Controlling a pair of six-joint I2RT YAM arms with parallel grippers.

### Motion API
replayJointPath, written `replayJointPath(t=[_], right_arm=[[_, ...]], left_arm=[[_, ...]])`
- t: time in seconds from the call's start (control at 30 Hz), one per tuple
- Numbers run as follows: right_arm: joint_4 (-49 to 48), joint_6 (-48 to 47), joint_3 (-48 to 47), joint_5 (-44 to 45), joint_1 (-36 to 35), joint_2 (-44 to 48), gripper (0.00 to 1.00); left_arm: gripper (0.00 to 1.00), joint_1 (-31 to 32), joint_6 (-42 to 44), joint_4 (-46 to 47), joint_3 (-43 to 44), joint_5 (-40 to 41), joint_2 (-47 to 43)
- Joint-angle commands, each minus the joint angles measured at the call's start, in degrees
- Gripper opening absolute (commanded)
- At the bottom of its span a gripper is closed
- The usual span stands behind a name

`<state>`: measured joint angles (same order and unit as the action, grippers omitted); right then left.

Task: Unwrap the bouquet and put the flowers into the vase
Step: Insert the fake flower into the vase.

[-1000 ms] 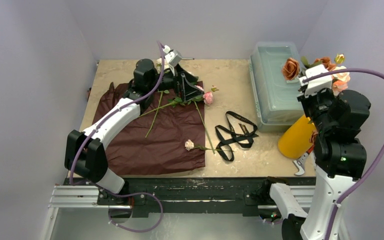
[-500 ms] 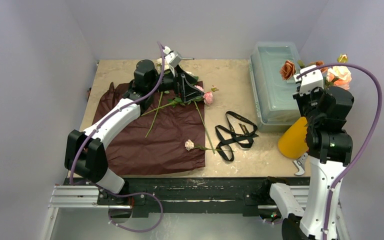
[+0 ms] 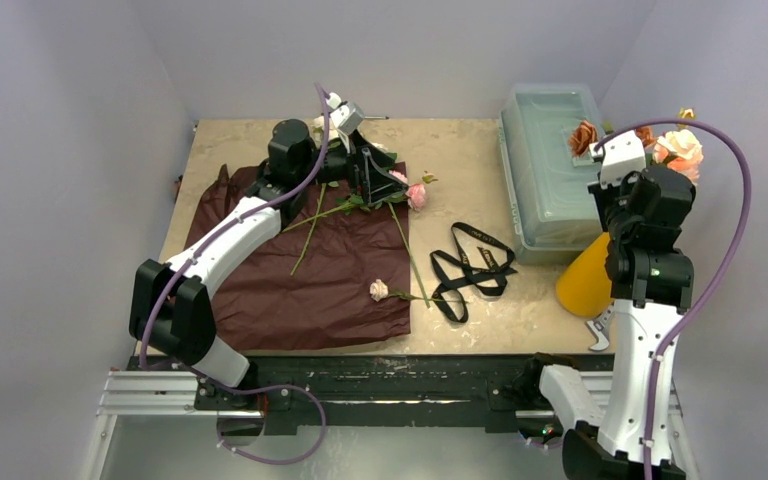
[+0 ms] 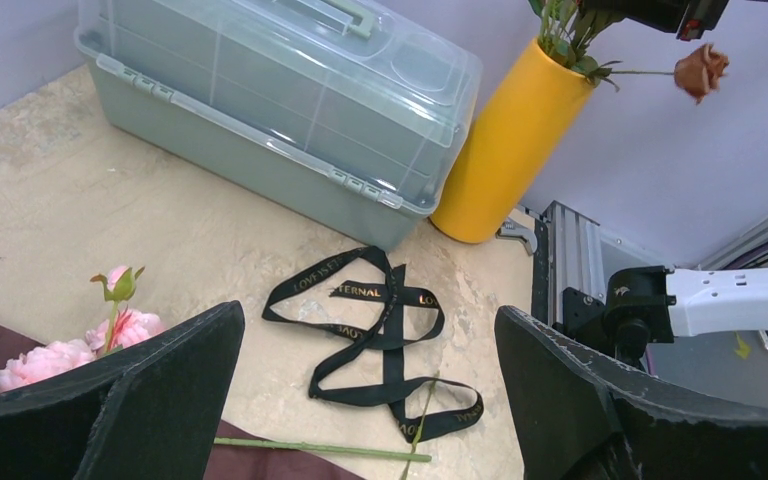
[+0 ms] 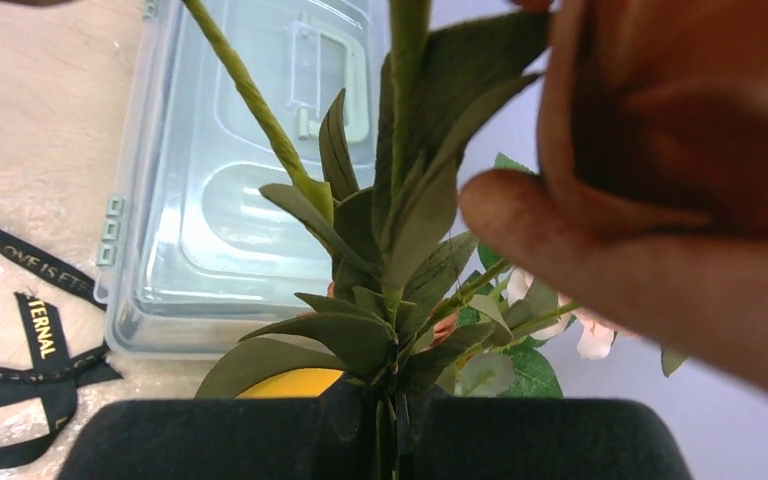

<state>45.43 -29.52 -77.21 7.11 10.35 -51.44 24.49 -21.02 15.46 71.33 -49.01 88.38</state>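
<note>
Ines: Lilac walls close round a beige marbled table [image 3: 460,150]. From above, what's where?

Tom: A crinkled dark maroon paper sheet [image 3: 300,290] lies spread flat at the left with a few long-stemmed roses [image 3: 416,194] loose on it, so the unwrapping looks done. A black ribbon [image 3: 475,265] lies cast aside just beside it. The left gripper [image 3: 378,178] hovers over the stems at the sheet's far edge. The tall yellow-orange cylinder vase [image 3: 582,282] stands at the right front, against or just beside a clear plastic lidded box [image 3: 550,170]; I can't tell which. The right arm [image 3: 650,275] rears over it, with peach and russet blooms [image 3: 682,147] up top.

Ines: And the left wrist view?

Tom: Its fingers [image 4: 160,400] are spread as wide as they go, with nothing between them. I'd judge it's readying for the next stem. Gold letters on the ribbon read "LOVE IS ETERNAL".

Ines: Right wrist?

Tom: The right gripper [image 5: 388,425] is clamped tight on a leafy green stem [image 5: 392,260], directly over the vase's yellow mouth, presumably to feed it in beside the others. That blurred russet mass at the right is probably a rose head close to the lens; I can't be sure. The ribbon's lettering shows here too, partly cut off.
</note>
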Motion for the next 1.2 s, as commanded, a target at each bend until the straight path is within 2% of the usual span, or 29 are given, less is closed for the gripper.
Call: replayJointPath(t=[0.0, 0.3, 0.33, 0.43, 0.5, 0.83, 1.0, 1.17], right_arm=[[-2.58, 1.02, 0.82, 1.88, 2.05, -0.6, 0.0], [-0.56, 2.11, 1.05, 1.3, 5.52, -3.01, 0.0], [-0.34, 2.28, 0.87, 1.44, 5.49, -3.17, 0.03], [1.15, 3.2, -0.44, 1.82, 5.69, -3.93, 0.3], [2.51, 4.43, -2.58, 1.38, 5.75, -4.34, 0.43], [9.96, 8.74, -11.54, -0.33, 5.8, -4.56, 0.85], [14.41, 10.04, -16.33, -3.34, 5.82, -3.66, 0.98], [21.91, 10.32, -23.4, -4.47, 5.81, -4.53, 0.98]], left_arm=[[0.96, -0.45, -0.17, 1.46, -0.55, -0.38, 0.29], [0.96, -0.67, 1.14, -1.61, 1.07, 0.26, 2.28], [0.96, -0.67, 1.15, -1.56, 1.22, 0.39, 2.51], [0.96, -0.67, 0.99, -1.72, 1.75, 0.54, 3.14], [0.96, -0.67, 0.88, -2.18, 2.1, 0.63, 3.45], [0.99, -0.67, 1.49, -5.15, 2.07, 2.42, 4.43], [0.99, -0.67, 4.41, -10.48, 3.15, 4.61, 5.22], [1.0, -0.67, 5.57, -12.61, 2.92, 6.78, 5.0]])
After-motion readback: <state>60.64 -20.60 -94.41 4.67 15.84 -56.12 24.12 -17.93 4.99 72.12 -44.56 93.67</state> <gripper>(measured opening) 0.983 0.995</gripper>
